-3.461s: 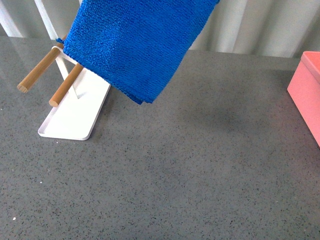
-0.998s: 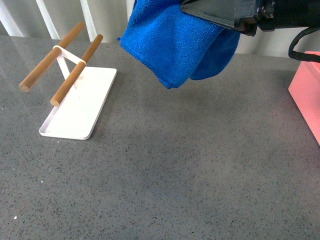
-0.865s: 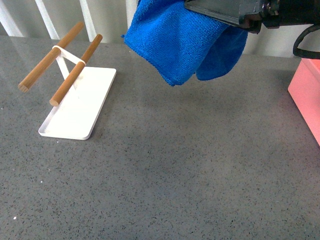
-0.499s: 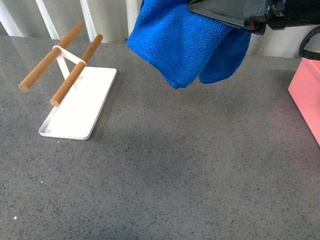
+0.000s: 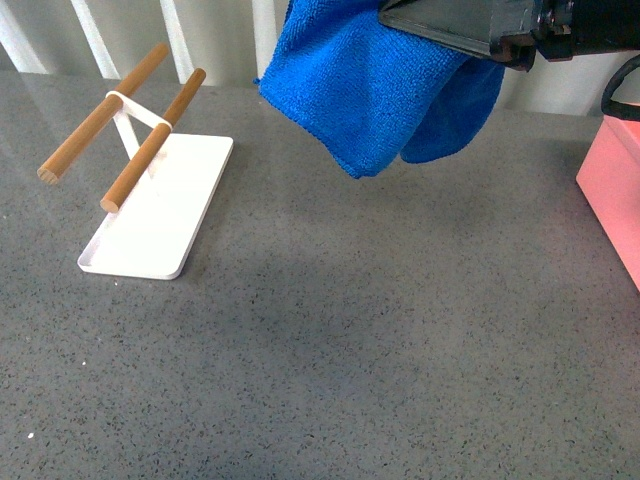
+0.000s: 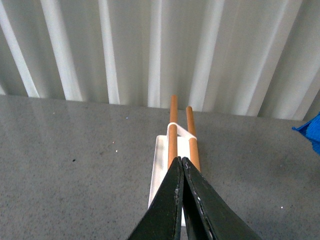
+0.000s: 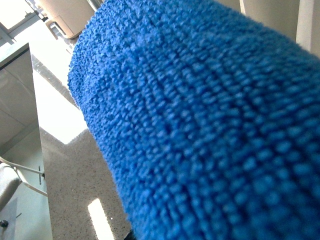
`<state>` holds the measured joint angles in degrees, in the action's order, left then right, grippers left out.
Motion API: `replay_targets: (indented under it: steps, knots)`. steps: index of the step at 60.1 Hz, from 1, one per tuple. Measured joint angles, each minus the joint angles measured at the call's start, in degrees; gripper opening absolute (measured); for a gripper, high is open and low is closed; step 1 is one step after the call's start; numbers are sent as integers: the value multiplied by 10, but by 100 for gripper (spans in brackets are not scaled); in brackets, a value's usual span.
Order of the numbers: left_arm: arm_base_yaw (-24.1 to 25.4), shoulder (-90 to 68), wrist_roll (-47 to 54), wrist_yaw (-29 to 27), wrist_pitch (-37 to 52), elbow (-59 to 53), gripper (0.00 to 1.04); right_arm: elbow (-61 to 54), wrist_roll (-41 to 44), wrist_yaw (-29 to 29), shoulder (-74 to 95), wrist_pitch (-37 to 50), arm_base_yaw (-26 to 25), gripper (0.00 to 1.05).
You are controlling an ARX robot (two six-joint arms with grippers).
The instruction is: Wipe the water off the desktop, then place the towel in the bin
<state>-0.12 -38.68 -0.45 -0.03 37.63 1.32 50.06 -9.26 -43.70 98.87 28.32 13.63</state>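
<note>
The royal-blue towel (image 5: 370, 85) hangs in the air over the back middle of the grey speckled desktop (image 5: 350, 330), with my right gripper (image 5: 450, 25) shut on it at the top of the front view. Its plush weave (image 7: 200, 130) fills the right wrist view and hides the jaws there. A part of the pink bin (image 5: 612, 190) shows at the right edge. My left gripper (image 6: 181, 161) is shut and empty, low over the desktop (image 6: 75, 150), pointing at the white tray. I see no water on the desktop.
A white tray (image 5: 150, 230) carrying two wooden rods (image 5: 150, 140) on a white stand sits at the back left; it also shows in the left wrist view, tray (image 6: 159, 165) and rods (image 6: 172, 125). A white ribbed wall (image 6: 160, 50) runs behind the desktop.
The towel has come off the wooden rods and travelled right and a little up in my right gripper. Over the last second it only crept further right.
</note>
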Motion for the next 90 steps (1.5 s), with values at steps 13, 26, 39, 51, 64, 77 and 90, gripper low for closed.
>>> replay_targets:
  steps: [13,26,39,51,64,77,90]
  knots:
    - [0,60,0,0,-55,0,4,0,1,2,-1,-3,0,4]
    - [0,131,0,0,-122,0,4,0,4,4,-3,-9,0,4]
    - [0,200,0,0,-188,0,4,-3,7,6,-3,-11,0,4]
    - [0,235,0,0,-222,0,4,-5,11,8,-5,-12,0,4]
    - [0,268,0,0,-255,0,4,-7,11,8,-7,-13,-2,4]
    - [0,309,0,0,-299,0,4,-11,15,8,-9,-16,-2,4]
    - [0,384,0,0,-376,0,4,-14,17,12,-14,-19,-4,4]
